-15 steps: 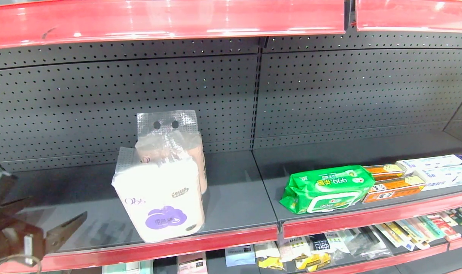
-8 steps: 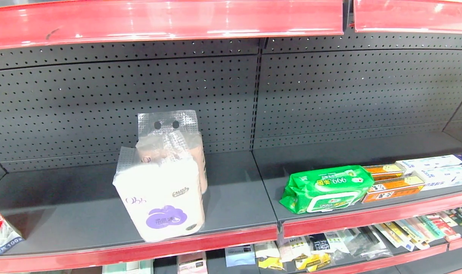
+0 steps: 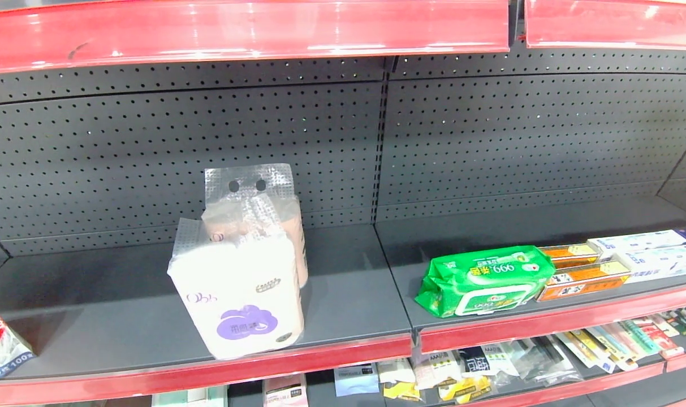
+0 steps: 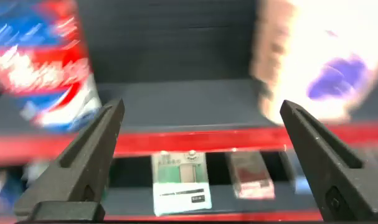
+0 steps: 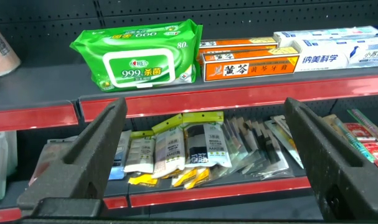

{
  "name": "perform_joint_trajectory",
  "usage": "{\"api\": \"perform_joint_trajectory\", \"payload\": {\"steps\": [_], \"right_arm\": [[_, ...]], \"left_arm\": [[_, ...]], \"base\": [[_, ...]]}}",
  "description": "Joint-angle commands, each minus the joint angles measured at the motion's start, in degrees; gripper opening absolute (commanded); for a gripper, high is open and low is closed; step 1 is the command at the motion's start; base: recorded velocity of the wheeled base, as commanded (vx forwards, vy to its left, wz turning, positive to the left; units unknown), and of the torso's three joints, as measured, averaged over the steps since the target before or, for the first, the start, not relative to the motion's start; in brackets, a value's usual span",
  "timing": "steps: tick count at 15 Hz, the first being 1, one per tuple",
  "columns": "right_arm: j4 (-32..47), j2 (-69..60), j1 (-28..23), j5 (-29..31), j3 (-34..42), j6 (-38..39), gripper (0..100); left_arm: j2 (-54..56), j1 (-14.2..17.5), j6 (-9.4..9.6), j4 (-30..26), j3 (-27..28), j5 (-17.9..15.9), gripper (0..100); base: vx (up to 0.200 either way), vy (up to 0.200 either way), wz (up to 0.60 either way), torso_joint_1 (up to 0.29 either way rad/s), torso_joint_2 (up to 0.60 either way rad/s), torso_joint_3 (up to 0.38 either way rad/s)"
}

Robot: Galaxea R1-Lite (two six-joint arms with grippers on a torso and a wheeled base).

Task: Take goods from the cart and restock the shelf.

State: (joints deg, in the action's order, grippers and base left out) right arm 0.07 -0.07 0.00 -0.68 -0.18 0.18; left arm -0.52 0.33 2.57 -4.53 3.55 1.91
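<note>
Since one second ago, the left arm has left the head view's lower-left corner, and a red, white and blue bag (image 3: 0, 342) now stands where the arm had been. Nothing else on the shelf (image 3: 122, 316) has shifted in the last half second.

1. Task item. The bag stands at the far left of the shelf, near the red front lip and well apart from the white tissue pack (image 3: 238, 294).
2. Left gripper (image 4: 201, 107). Jaws wide apart, holding nothing. It sits in front of the red lip, at or just below shelf level, with the bag (image 4: 42, 68) to one side and the tissue pack (image 4: 326, 62) to the other.
3. Right gripper (image 5: 205, 102). Jaws wide apart, holding nothing. It faces the green wipes pack (image 5: 139, 53), the orange boxes (image 5: 248, 62) beside it and the sachets (image 5: 176, 149) on the level below.
4. Other stock. A second paper pack (image 3: 263, 226) stands directly behind the tissue pack.

Hazards, as judged:
- The bag may tip forward off the shelf if its base is not fully seated.
- A sideways sweep of the left arm at this height could catch the lip, the bag or the tissue pack.

Limits of view: the head view's left edge cuts off most of the bag, so its footing cannot be confirmed. The left wrist view is smeared, and the bag's lean cannot be judged from it.
</note>
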Motion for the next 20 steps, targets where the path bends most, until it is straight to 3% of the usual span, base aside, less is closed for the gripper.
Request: {"api": "perform_joint_trajectory", "payload": {"steps": [1,3,4,5,6,7,8,9,11,12,13,15,20], "right_arm": [[0.0,0.1,0.0,0.0,0.0,-0.1,100],[0.0,0.1,0.0,0.0,0.0,0.0,100],[0.0,0.1,0.0,0.0,0.0,0.0,100],[0.0,0.1,0.0,0.0,0.0,0.0,100],[0.0,0.1,0.0,0.1,0.0,0.2,100],[0.0,0.1,0.0,0.1,0.0,0.0,100],[0.0,0.1,0.0,0.1,0.0,-0.1,100],[0.0,0.1,0.0,0.1,0.0,-0.1,100],[0.0,0.1,0.1,0.1,0.0,-0.2,100],[0.0,0.2,0.1,0.1,0.0,-0.2,100],[0.0,0.2,0.1,0.1,0.0,-0.2,100],[0.0,0.2,0.1,0.1,0.0,-0.2,100],[0.0,0.1,0.1,0.0,0.0,-0.1,100]], "left_arm": [[0.5,-0.1,-1.61,1.3,-0.7,-6.9,100],[0.5,-0.1,-6.97,2.1,-1.0,-5.3,100],[0.5,0.0,-7.67,3.4,-1.4,-0.8,100],[0.5,0.0,-7.67,3.4,-1.4,-0.8,100],[0.5,0.0,-5.65,5.0,-2.3,7.8,100],[0.5,0.0,-5.65,5.3,-2.4,8.5,100],[0.5,0.0,-3.89,7.3,-3.5,5.5,100],[0.5,0.0,-1.17,8.0,-3.5,-0.5,100],[0.4,-0.2,-1.17,7.9,-3.5,-7.4,100],[0.5,-0.2,-0.29,7.2,-3.3,-8.4,100],[0.5,-0.2,0.86,7.0,-3.3,-8.1,100],[0.5,-0.2,0.77,7.2,-3.4,-5.3,100],[0.5,-0.2,0.68,7.1,-3.4,-4.9,100]], "base": [[0.000,0.000,0.00,0.000,0.00,0.000],[0.000,0.000,0.00,0.000,0.00,0.000],[0.000,0.000,0.00,0.000,0.00,0.000],[0.000,0.000,0.00,0.000,0.00,0.000],[0.000,0.000,0.00,0.000,0.00,0.000],[0.000,0.000,0.00,0.000,0.00,0.000],[0.000,0.000,0.00,0.000,0.00,0.000],[0.000,0.000,0.00,0.000,0.00,0.000],[0.000,0.000,0.00,0.000,0.00,0.000],[0.000,0.000,0.60,0.002,0.00,-0.002],[0.000,0.000,0.60,-0.007,0.00,0.007],[0.000,0.000,0.60,0.005,0.00,0.000],[0.000,0.000,0.36,0.001,0.00,0.001]]}}
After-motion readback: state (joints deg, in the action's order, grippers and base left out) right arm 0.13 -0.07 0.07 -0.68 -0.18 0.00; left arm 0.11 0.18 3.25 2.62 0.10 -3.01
